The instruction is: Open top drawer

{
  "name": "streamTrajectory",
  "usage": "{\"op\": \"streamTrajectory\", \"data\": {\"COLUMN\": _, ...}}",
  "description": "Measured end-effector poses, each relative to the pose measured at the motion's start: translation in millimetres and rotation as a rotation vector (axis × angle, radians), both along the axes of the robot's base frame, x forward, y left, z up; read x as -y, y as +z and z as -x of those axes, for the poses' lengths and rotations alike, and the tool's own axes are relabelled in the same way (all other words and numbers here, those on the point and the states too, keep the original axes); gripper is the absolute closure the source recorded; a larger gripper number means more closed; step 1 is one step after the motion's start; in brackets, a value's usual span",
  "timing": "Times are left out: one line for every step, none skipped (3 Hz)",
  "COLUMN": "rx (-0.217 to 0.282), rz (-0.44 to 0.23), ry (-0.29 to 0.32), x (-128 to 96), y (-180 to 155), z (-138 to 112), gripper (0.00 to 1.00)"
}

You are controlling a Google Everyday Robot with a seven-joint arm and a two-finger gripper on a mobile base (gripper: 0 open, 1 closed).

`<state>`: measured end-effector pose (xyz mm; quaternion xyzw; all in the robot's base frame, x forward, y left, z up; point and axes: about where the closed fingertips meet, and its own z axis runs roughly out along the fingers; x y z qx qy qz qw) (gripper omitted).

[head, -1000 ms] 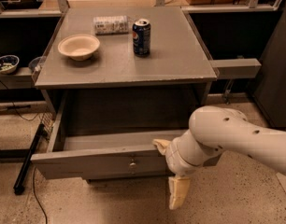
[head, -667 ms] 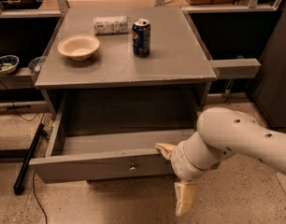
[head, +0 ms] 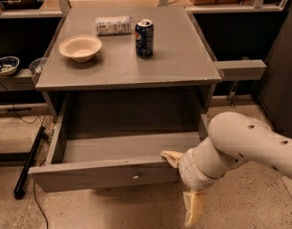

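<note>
The top drawer (head: 103, 173) is being drawn out of the grey cabinet (head: 184, 66), and its front is being brought slightly further forward and lower in the view than a second ago. The gripper (head: 180, 187) is being carried at the right end of the drawer front, a little lower and further right than before. Its fingers (head: 171, 157) are being kept spread wide apart, nothing being clasped: one is being laid on the top edge of the drawer front, the other is being pointed down towards the floor. The round knob (head: 135, 176) is being left untouched. The bowl (head: 80, 47) and the blue can (head: 144, 31) are being left unmoved on the cabinet top.
</note>
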<state>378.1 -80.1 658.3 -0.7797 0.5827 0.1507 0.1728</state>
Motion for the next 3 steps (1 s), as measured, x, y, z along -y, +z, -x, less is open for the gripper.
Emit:
{"op": "streamTrajectory", "data": {"rx": -0.005, "rz": -0.006, "ry": 0.016, "x": 1.4, "y": 0.7, "z": 6.7, "gripper": 0.00}}
{"op": "streamTrajectory", "data": {"rx": -0.026, "rz": -0.047, "ry": 0.018, "x": 20.4, "y": 2.4, "z": 31.6, "gripper": 0.00}}
{"op": "streamTrajectory", "data": {"rx": -0.026, "rz": -0.047, "ry": 0.018, "x": 20.4, "y": 2.4, "z": 31.6, "gripper": 0.00}}
